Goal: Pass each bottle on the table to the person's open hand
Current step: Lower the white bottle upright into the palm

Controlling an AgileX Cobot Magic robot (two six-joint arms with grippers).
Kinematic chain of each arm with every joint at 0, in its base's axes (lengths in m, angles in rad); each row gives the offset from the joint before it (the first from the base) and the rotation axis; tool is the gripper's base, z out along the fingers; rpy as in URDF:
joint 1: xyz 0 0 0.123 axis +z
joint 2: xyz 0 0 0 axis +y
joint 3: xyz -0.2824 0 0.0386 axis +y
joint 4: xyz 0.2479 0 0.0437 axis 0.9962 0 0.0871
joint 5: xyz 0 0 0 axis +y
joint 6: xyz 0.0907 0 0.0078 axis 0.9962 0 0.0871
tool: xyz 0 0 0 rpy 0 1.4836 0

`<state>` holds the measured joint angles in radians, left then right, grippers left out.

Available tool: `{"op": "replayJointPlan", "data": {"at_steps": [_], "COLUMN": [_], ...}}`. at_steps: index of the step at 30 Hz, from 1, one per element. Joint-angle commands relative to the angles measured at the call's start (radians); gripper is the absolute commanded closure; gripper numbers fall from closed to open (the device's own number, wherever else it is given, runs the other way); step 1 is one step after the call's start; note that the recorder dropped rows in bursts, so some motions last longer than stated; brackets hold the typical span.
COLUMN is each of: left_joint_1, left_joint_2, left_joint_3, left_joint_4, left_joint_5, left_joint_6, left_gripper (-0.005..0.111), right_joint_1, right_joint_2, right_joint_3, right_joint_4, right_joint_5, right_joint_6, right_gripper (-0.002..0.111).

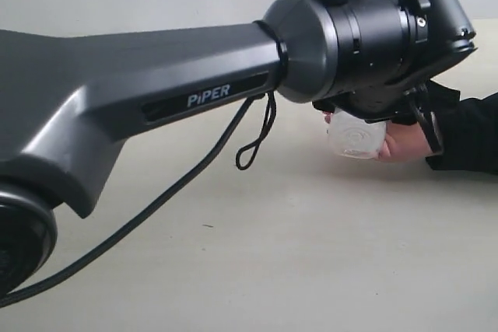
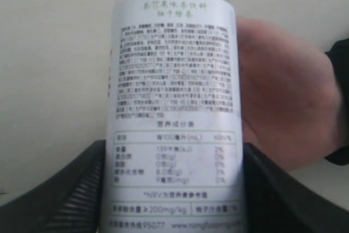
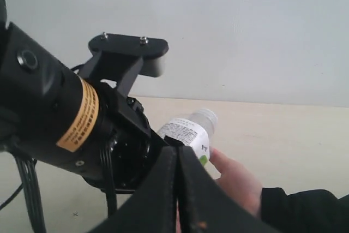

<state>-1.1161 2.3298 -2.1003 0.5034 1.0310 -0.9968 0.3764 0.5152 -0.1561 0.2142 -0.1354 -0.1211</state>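
Observation:
A clear bottle point(image 2: 173, 96) with a white label printed in green and black sits between the black fingers point(image 2: 65, 195) of my left gripper point(image 2: 173, 200), which is shut on it. The bottle point(image 1: 354, 138) hangs just above the person's open hand point(image 1: 405, 144), which is held up above the beige table point(image 1: 296, 254). In the right wrist view the same bottle point(image 3: 191, 129) lies right over the hand point(image 3: 234, 181). My right gripper point(image 3: 178, 151) is shut and empty, a little short of the bottle and hand. In the exterior view the left gripper's jaws are hidden behind its wrist.
The left arm's grey link point(image 1: 156, 91) and its dangling cable point(image 1: 156, 207) cross most of the exterior view. The person's dark sleeve point(image 1: 467, 134) reaches in above the table from the right. A pale wall point(image 3: 245, 31) stands behind the table.

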Motion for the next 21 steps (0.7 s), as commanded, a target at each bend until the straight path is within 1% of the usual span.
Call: {"op": "replayJointPlan", "data": {"at_steps": [1,5,9,16,17,19,21], "left_joint_1": [-0.002,-0.002,0.001,0.001,0.001,0.001,0.001], "left_joint_2": [-0.007,0.004,0.007,0.007,0.007,0.007,0.007], "left_joint_3": [0.066,0.115,0.143,0.143,0.143,0.143,0.143], "left_joint_4": [0.023,0.062,0.104,0.115,0.113,0.113,0.113], "left_joint_5": [-0.151,-0.188,-0.189,-0.237,-0.246,-0.252,-0.252], "left_joint_6": [-0.095,-0.164,-0.209,-0.213,-0.213,-0.211,-0.185], "left_gripper": [0.107,0.107,0.107,0.105,0.102,0.092,0.074], "right_joint_1": [-0.004,-0.004,-0.004,-0.004,-0.004,-0.004,-0.004], "right_joint_2": [-0.003,-0.003,-0.003,-0.003,-0.003,-0.003,-0.003], "right_joint_3": [0.004,0.004,0.004,0.004,0.004,0.004,0.004], "right_joint_4": [-0.005,-0.005,-0.005,-0.005,-0.005,-0.005,-0.005], "right_joint_5": [-0.006,-0.006,-0.006,-0.006,-0.006,-0.006,-0.006], "right_joint_6": [-0.001,-0.001,-0.001,-0.001,-0.001,-0.001,-0.001], "right_gripper": [0.108,0.108,0.108,0.108,0.108,0.108,0.108]}}
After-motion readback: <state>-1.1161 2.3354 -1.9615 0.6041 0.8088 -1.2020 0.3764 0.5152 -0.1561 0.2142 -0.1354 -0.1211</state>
